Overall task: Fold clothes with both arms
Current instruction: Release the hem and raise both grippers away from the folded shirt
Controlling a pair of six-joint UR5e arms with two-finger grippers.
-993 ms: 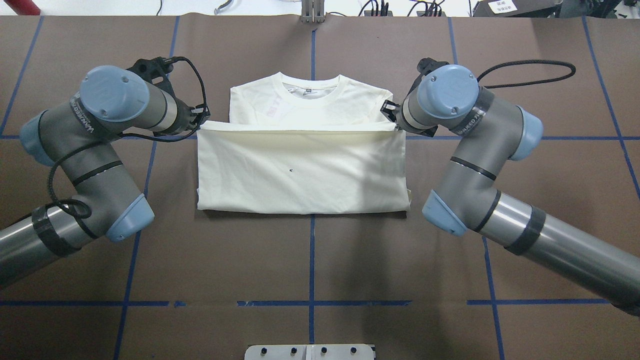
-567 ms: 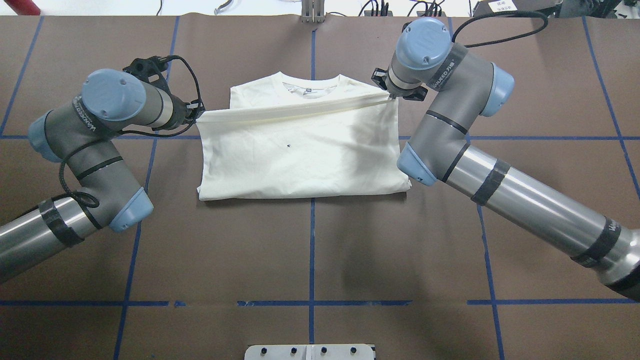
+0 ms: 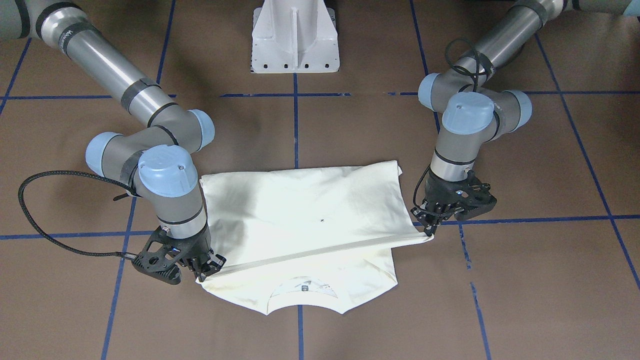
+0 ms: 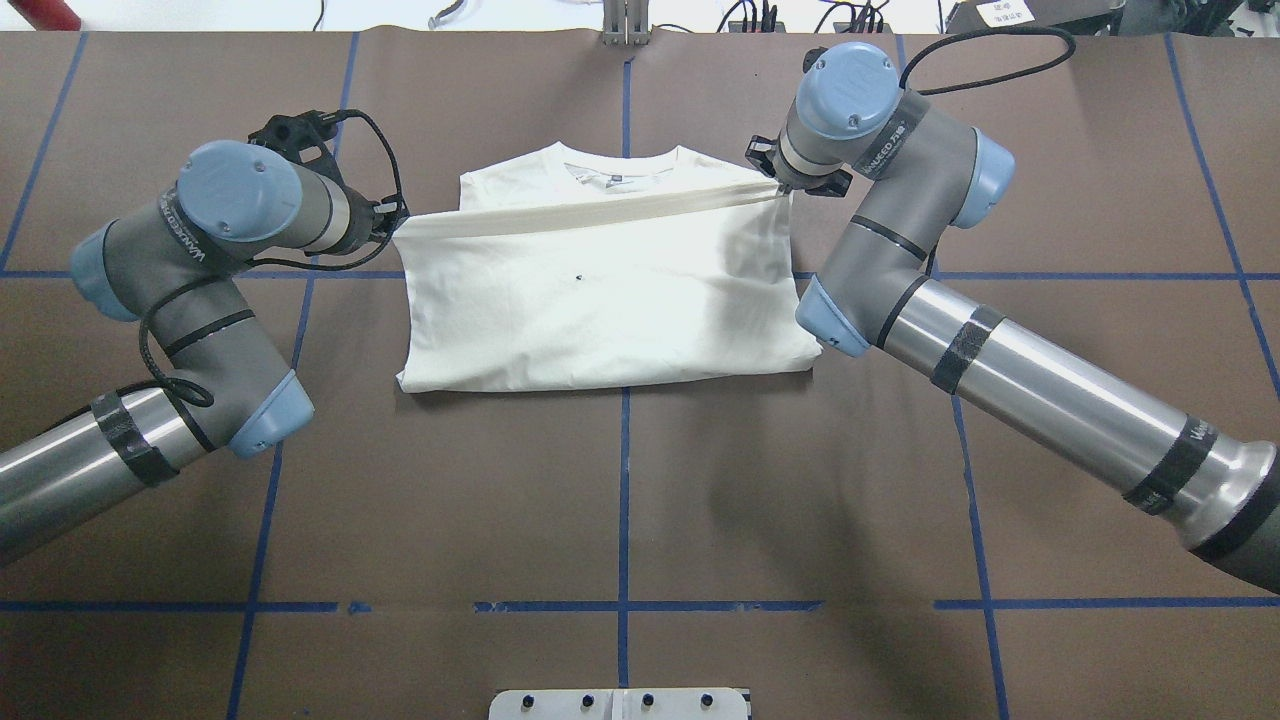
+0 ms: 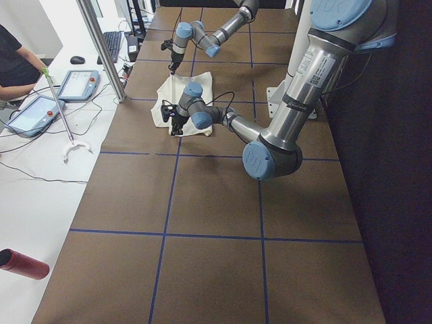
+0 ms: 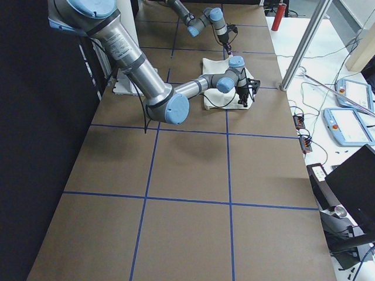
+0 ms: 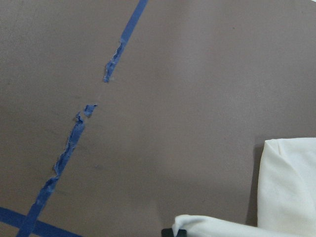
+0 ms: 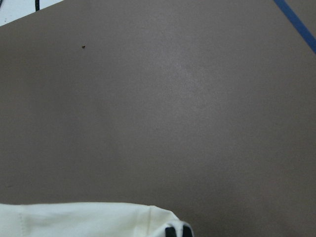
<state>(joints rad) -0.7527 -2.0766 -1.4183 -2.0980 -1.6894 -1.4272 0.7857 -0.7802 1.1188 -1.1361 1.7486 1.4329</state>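
Observation:
The clothes [image 4: 600, 300], a cream-white shirt, lie in the middle of the table. The lower half is folded up over the chest, and the collar [image 4: 620, 165] still shows at the far edge. My left gripper [image 4: 395, 222] is shut on the left corner of the raised hem, and my right gripper [image 4: 780, 190] is shut on the right corner, farther toward the collar. The hem runs taut and slanted between them. From the front, the left gripper [image 3: 429, 230] and right gripper [image 3: 205, 272] pinch the same edge. Each wrist view shows fingertips and pale cloth [image 7: 291, 187] [image 8: 84, 219] at its lower edge.
Brown table cover with blue tape lines [image 4: 624, 500]. The white pedestal base [image 3: 295, 37] stands at the robot's side. Beyond the far edge are a metal post [image 5: 101, 47], tablets [image 5: 77, 84], cables and a person [image 5: 10, 61]. A red cylinder [image 5: 23, 264] lies off the table.
Both grippers have carried the hem farther toward the collar, the right one much farther than the left. The folded layer now covers more of the shirt's upper part.

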